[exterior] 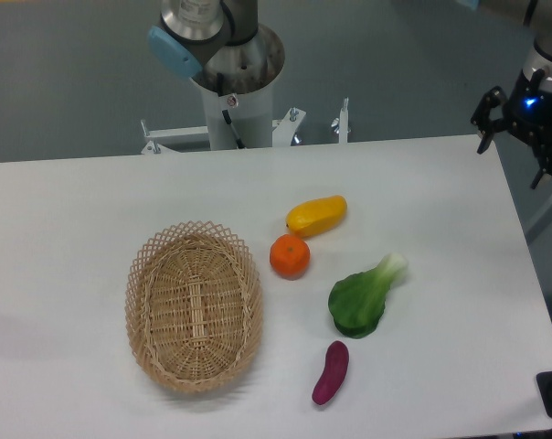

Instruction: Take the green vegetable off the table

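The green vegetable (363, 297) lies flat on the white table (440, 210), right of centre, its dark leaves toward the front and its pale stalk pointing up and to the right. My gripper (512, 146) hangs at the far right edge of the view, above the table's back right corner and well away from the vegetable. Its dark fingers are spread apart and hold nothing.
An orange (290, 256) and a yellow oblong fruit (316, 215) lie just left of and behind the vegetable. A small purple eggplant piece (331, 372) lies in front of it. A woven oval basket (194, 305) sits at the left. The arm's base (235, 101) stands behind the table.
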Motion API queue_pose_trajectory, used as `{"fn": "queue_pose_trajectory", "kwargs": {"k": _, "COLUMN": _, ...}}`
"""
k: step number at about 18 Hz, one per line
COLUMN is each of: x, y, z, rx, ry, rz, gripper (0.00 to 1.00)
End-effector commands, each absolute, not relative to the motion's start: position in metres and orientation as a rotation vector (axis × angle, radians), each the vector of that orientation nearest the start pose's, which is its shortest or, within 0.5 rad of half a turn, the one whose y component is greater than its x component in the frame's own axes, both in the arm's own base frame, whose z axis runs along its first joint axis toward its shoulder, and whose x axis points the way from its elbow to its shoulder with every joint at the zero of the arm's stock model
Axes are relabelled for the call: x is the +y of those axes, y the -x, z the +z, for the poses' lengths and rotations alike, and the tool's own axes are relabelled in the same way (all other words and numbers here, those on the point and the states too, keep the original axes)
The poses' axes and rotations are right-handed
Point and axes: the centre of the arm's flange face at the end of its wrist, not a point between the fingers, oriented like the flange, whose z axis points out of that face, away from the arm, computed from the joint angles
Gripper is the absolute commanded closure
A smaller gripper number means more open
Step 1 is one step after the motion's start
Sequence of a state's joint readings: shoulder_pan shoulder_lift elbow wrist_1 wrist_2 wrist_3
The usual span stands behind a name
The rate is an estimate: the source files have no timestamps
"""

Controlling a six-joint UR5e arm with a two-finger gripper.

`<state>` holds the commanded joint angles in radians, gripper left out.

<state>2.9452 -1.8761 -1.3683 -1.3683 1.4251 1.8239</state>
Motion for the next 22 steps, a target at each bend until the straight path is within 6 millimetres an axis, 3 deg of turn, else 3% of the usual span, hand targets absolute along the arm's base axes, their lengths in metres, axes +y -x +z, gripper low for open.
{"fn": "queue_pose_trajectory", "kwargs": {"k": 9, "x": 0.271, "y": 0.582, "z": 0.429, "rx": 0.662, "ry": 2.919, "rz": 0.123, "gripper": 0.00}}
{"fn": "queue_pose_trajectory", "kwargs": {"k": 13, "x": 0.275, "y": 0.579, "z": 0.414, "rx": 0.669, "ry": 2.917, "rz": 0.122, "gripper": 0.00}}
{"fn": "queue_pose_trajectory", "kwargs": {"k": 16, "x": 0.289, "y": 0.572, "z": 0.394, "rx": 0.631, "ry": 2.924, "rz": 0.155, "gripper": 0.00}}
{"fn": "queue_pose_trajectory", "kwargs": {"k": 22, "x": 0.322, "y": 0.559, "z": 0.324, "rx": 0.550, "ry": 2.938, "rz": 0.155, "gripper": 0.00}}
